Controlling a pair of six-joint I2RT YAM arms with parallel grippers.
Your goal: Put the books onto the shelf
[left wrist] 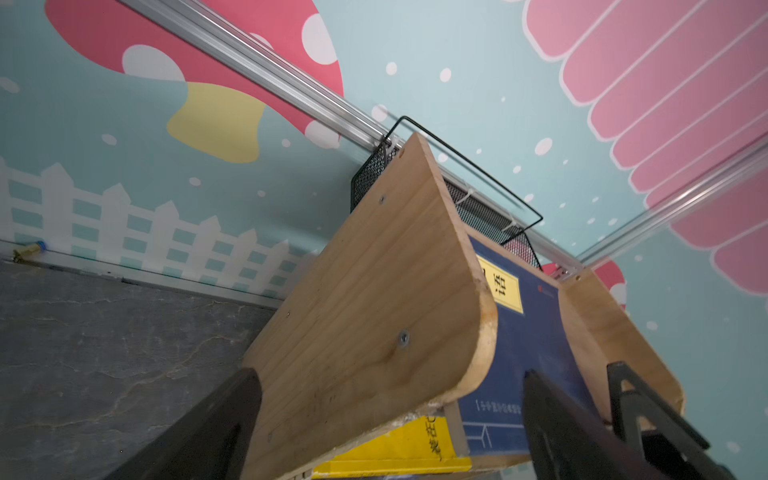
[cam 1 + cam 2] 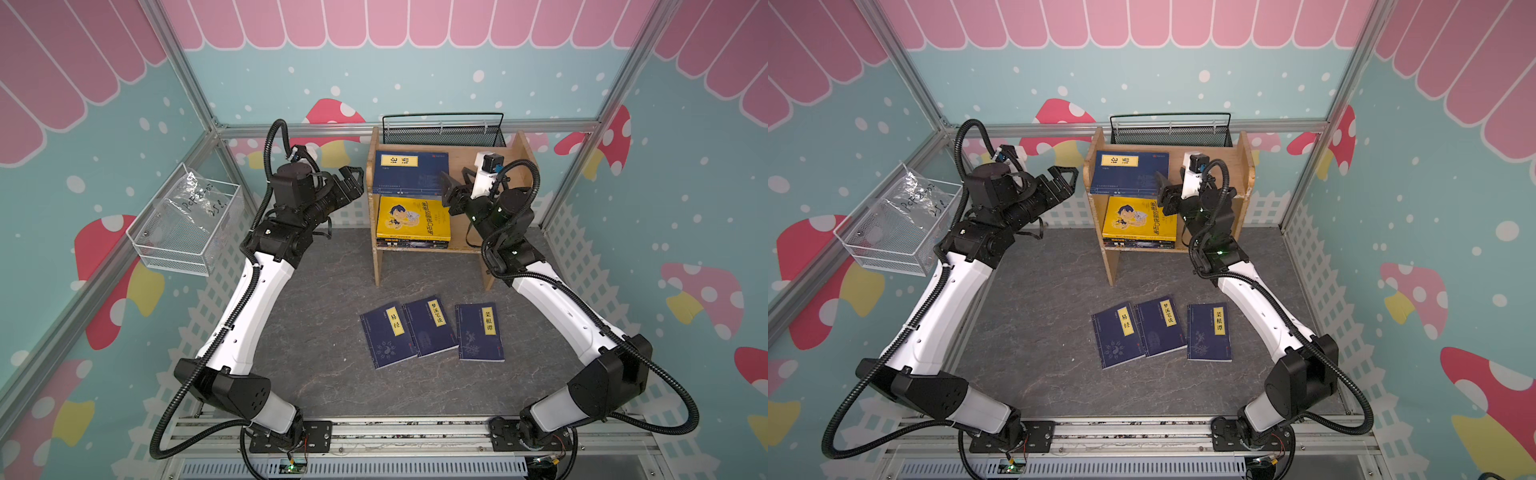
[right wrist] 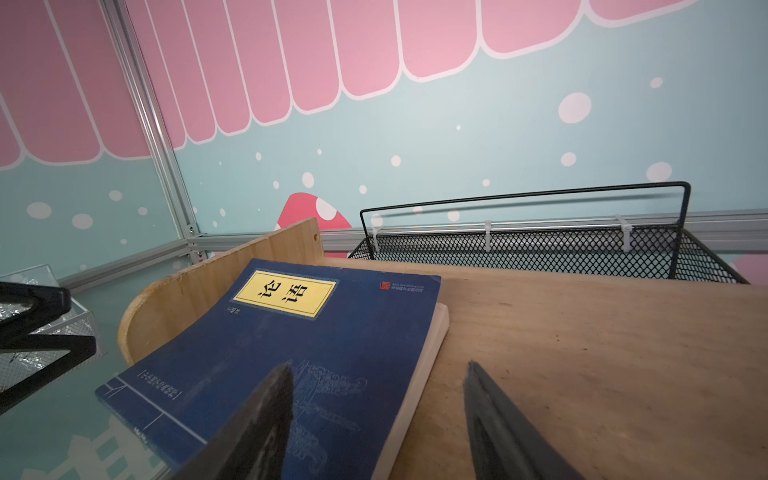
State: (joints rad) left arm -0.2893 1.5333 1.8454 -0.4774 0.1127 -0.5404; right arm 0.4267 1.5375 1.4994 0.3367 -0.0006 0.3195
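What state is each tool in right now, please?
The left tool is open and empty, beside the shelf.
The right tool is open and empty, by the navy book.

Both arms have white shells, black joints, ribbed black cables.

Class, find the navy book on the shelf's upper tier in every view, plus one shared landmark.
Top view: navy book, upper middle, on the shelf.
Top view: navy book, upper middle, further left.
Left wrist: navy book beyond the shelf's side panel.
Right wrist: navy book fills the foreground.
Shared landmark: black mesh basket behind the shelf.
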